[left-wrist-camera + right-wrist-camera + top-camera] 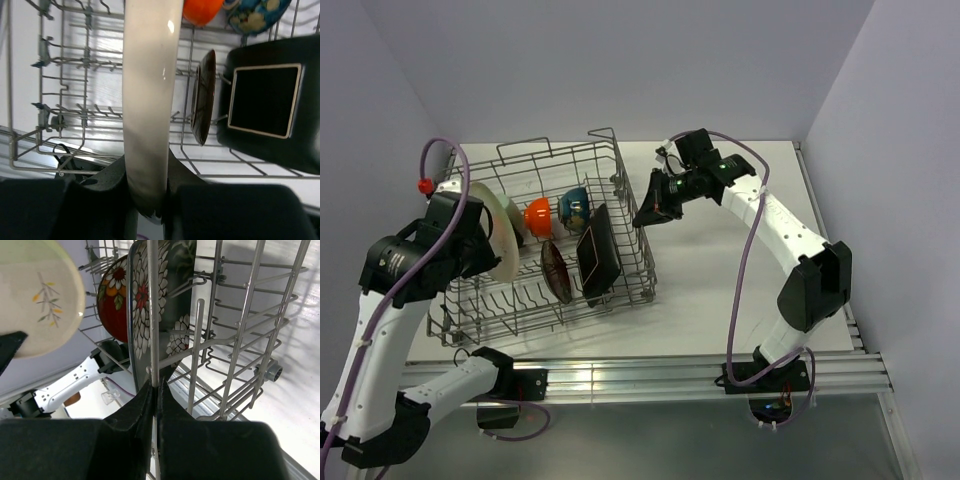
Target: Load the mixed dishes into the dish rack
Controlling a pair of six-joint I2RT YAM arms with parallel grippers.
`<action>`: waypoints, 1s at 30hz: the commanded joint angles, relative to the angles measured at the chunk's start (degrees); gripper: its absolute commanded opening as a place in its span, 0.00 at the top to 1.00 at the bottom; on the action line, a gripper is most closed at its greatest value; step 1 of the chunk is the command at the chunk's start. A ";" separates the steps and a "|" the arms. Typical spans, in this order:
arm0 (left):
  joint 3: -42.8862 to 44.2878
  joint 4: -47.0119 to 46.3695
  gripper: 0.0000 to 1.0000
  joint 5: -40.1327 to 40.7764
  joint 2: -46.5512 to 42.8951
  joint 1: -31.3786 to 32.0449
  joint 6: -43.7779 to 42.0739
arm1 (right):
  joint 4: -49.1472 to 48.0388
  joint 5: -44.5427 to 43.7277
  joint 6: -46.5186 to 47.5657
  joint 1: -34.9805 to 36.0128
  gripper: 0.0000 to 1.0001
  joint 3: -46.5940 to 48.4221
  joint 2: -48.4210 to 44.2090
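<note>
The dish rack (638, 250) stands at the table's left centre. My left gripper (485, 245) (148, 192) is shut on the rim of the pale round plate (502, 225) (150, 100), holding it upright over the rack's left end. Upright in the rack are a red floral plate (557, 272) (114, 305) and a black square floral plate (598, 255) (265, 105) (145, 300). An orange bowl (538, 215) and a dark blue bowl (574, 208) lie behind them. My right gripper (645, 212) (156, 390) is shut on the top rail of the rack's right wall.
Bare white table (720, 290) lies to the right of the rack, under the right arm. Grey walls close in the back and both sides. An aluminium rail (650, 375) runs along the near edge.
</note>
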State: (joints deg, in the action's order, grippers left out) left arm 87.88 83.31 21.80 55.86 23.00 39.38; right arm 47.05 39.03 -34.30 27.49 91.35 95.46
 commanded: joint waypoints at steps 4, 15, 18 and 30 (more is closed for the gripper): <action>-2.97 -7.72 1.00 -6.16 1.62 0.02 -1.41 | -0.38 -2.55 2.23 -0.24 1.00 -0.65 -1.59; -6.05 -4.65 1.00 -3.61 1.54 0.02 4.31 | -1.08 -2.20 2.05 -0.33 1.00 -2.84 -1.94; -6.66 -4.64 1.00 -4.40 1.97 -0.06 3.87 | -1.08 -2.37 2.14 -0.33 1.00 -3.02 -2.12; -8.86 -4.64 1.00 -7.91 1.27 0.02 3.16 | -1.08 -2.38 2.14 -0.33 1.00 -3.55 -2.30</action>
State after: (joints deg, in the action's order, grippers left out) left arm 78.43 81.82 14.46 58.98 22.94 42.48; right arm 44.88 39.66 -34.20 27.38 89.56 94.63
